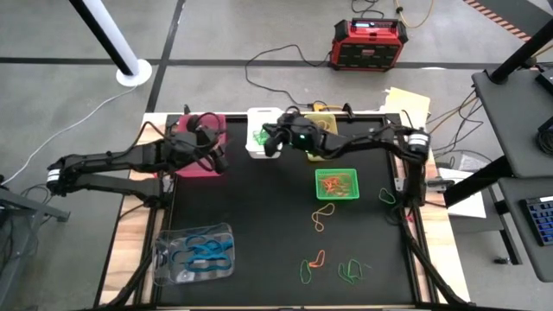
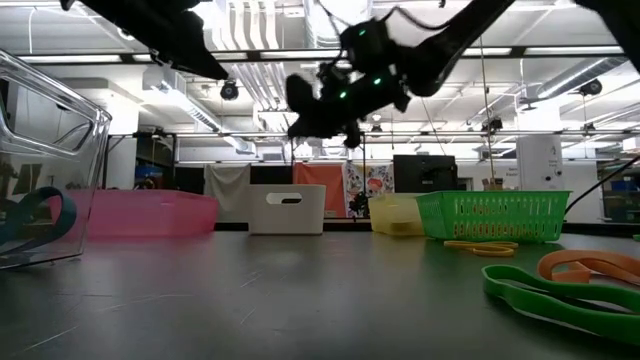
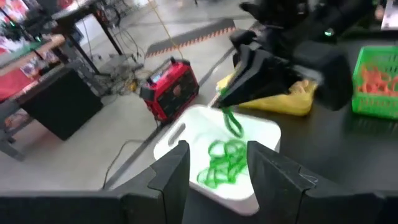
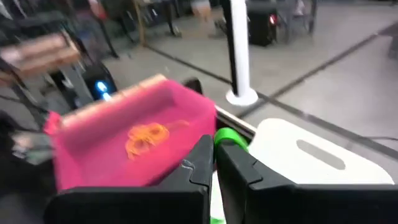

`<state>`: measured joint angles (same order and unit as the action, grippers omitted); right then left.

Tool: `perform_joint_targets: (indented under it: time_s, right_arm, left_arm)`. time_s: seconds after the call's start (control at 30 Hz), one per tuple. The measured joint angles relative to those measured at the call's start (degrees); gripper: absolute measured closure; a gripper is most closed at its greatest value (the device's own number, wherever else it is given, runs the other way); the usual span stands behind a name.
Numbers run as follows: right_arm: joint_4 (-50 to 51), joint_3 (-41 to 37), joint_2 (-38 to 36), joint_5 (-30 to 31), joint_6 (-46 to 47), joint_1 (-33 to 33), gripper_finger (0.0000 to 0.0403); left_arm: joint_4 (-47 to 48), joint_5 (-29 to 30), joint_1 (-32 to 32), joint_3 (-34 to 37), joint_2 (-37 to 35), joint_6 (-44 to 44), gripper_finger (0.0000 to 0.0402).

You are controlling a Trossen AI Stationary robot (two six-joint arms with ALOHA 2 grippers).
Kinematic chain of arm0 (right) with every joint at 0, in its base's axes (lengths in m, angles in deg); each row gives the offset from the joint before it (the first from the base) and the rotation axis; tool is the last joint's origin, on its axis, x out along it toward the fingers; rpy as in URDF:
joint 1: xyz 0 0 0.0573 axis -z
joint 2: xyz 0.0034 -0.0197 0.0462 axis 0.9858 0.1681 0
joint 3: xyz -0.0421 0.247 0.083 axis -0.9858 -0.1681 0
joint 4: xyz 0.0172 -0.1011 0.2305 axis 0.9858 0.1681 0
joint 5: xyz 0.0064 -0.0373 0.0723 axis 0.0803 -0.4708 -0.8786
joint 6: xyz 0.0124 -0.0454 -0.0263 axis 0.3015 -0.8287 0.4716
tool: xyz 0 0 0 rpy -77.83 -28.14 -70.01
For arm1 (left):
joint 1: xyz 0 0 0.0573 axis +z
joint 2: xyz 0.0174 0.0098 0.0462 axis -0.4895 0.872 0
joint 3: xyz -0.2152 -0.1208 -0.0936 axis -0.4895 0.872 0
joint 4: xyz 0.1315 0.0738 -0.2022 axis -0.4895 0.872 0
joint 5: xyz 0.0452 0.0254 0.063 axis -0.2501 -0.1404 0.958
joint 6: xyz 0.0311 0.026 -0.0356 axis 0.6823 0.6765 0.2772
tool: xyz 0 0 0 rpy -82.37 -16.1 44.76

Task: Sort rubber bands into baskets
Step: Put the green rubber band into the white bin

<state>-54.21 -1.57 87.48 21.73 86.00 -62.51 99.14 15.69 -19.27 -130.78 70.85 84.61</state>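
Over the magenta-pink plastic basket (image 1: 201,149) the left gripper (image 1: 216,155) waits, jaws parted and empty. Rightward, the right gripper (image 1: 270,141) hangs above the white rectangular plastic basket (image 1: 257,117), jaws pinched on a thin green rubber band (image 3: 232,122). The floppy loop may snag on the jaws at release and land on the desk (image 1: 259,225) beside the basket.
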Motion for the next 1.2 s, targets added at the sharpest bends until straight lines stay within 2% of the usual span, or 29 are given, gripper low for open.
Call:
perform_joint_targets:
  time_s: [0.27,0.4,0.67,0.87,1.0,1.13,1.2]
  right_arm:
    - [13.99,12.3,7.26,1.64,-0.86,1.02,0.039]
    - [20.99,17.84,9.43,2.28,-1.66,1.43,0.0364]
    - [26.41,19.0,8.1,2.38,-2.07,1.72,0.0283]
    - [33.84,19.0,4.44,2.14,-3.19,1.67,0.0247]
    - [43.83,18.98,0.39,-2.95,-4.1,1.03,0.0238]
    - [59.89,19.06,-4.54,-13.84,-5.14,-0.96,0.0237]
    - [70.6,19.0,-6.72,-17.14,-3.76,-2.62,0.0238]
  left_arm:
    - [4.92,-0.09,-0.2,0.14,0.17,-3.12,0.0258]
    - [4.92,-0.09,-0.26,0.26,0.11,-3.2,0.0258]
    - [4.9,-0.09,-0.26,0.35,0.15,-3.72,0.0258]
    - [4.61,-0.12,-0.26,0.35,0.17,-4.16,0.0258]
    - [4.66,-1.97,-0.26,0.35,0.17,-4.7,0.0258]
    - [4.25,-6.23,-0.31,0.41,0.32,-4.75,0.0258]
    - [2.97,-7.27,-0.37,0.48,0.58,-4.69,0.0258]
